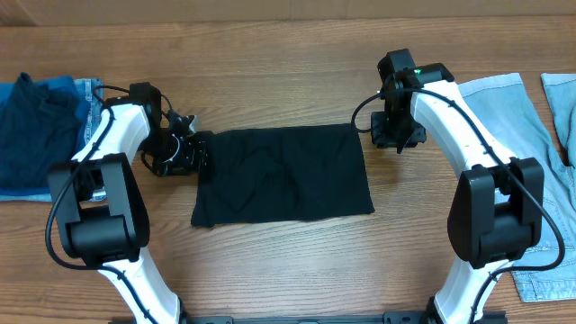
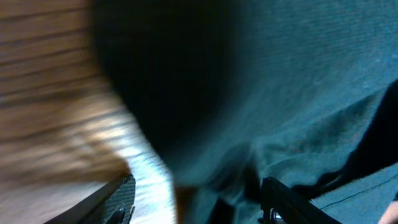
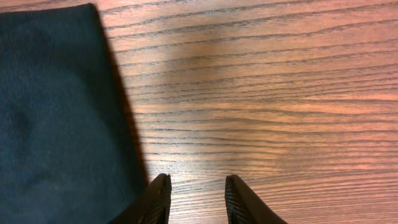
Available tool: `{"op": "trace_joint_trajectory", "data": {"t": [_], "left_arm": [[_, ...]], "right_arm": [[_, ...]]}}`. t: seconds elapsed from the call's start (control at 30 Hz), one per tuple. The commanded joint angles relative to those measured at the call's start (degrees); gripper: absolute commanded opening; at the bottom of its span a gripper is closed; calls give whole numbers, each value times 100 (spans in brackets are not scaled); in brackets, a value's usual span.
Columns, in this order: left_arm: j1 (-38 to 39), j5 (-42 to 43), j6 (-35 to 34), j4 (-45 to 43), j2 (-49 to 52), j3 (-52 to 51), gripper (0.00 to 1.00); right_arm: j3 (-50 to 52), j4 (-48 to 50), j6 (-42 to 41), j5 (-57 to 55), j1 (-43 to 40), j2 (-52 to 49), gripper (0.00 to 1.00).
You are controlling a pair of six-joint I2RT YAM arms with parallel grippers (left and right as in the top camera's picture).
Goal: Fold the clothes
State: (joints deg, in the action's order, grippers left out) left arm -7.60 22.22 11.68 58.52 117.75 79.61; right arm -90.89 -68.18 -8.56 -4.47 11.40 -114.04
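Observation:
The clothes [image 1: 283,175] are a black garment lying flat as a folded rectangle in the middle of the wooden table. My left gripper [image 1: 193,153] sits low at the garment's left edge. In the blurred left wrist view its jaws stand wide apart around [image 2: 196,186], and loose dark fabric [image 2: 298,74] fills the space ahead of and between them. My right gripper [image 1: 396,135] hovers just off the garment's upper right corner. It is open [image 3: 198,186], with only bare wood between its fingers and the black cloth's edge [image 3: 56,112] to its left.
A dark navy garment [image 1: 36,126] lies on a blue denim piece [image 1: 85,94] at the far left. Pale blue denim [image 1: 504,117] spreads along the right side under my right arm, with another light piece [image 1: 562,108] at the right edge.

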Motion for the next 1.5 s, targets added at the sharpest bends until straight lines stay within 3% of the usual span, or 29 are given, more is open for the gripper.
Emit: {"op": "trace_joint_trajectory", "data": {"t": [0.0, 0.17, 0.33, 0.4, 0.5, 0.6, 0.77, 0.9, 1.03, 1.27, 1.47], "left_arm": [[-22, 695, 507, -52, 192, 101, 67], [-20, 828, 503, -17, 372, 101, 60], [-20, 739, 505, -11, 374, 101, 33], [-22, 581, 503, 17, 374, 101, 16], [-85, 129, 273, 142, 354, 103, 4], [-323, -555, -328, 146, 258, 122, 4], [-1200, -654, -570, 142, -28, 190, 4], [-2028, -74, -608, 348, -162, 702, 4], [-2214, 595, -540, 1119, -164, 1709, 4], [-1025, 890, -514, 2538, -166, 3414, 4], [549, 511, -1027, 2542, -164, 3611, 4]], "right_arm": [[-105, 31, -4, -37, 20, 175, 33], [-105, 26, -4, 31, 20, 175, 33], [-105, 11, -4, 31, 20, 175, 33], [-105, 9, -4, 31, 20, 175, 33], [-105, 9, -4, 28, 20, 175, 33], [-105, -15, -4, 28, 20, 175, 33], [-105, -35, -28, 31, 20, 175, 33], [-105, -35, -26, 70, 20, 175, 33], [-105, -33, -26, 70, 20, 175, 33], [-105, -68, -26, 70, 20, 175, 32], [-105, -74, -22, 68, 20, 175, 33]]}}
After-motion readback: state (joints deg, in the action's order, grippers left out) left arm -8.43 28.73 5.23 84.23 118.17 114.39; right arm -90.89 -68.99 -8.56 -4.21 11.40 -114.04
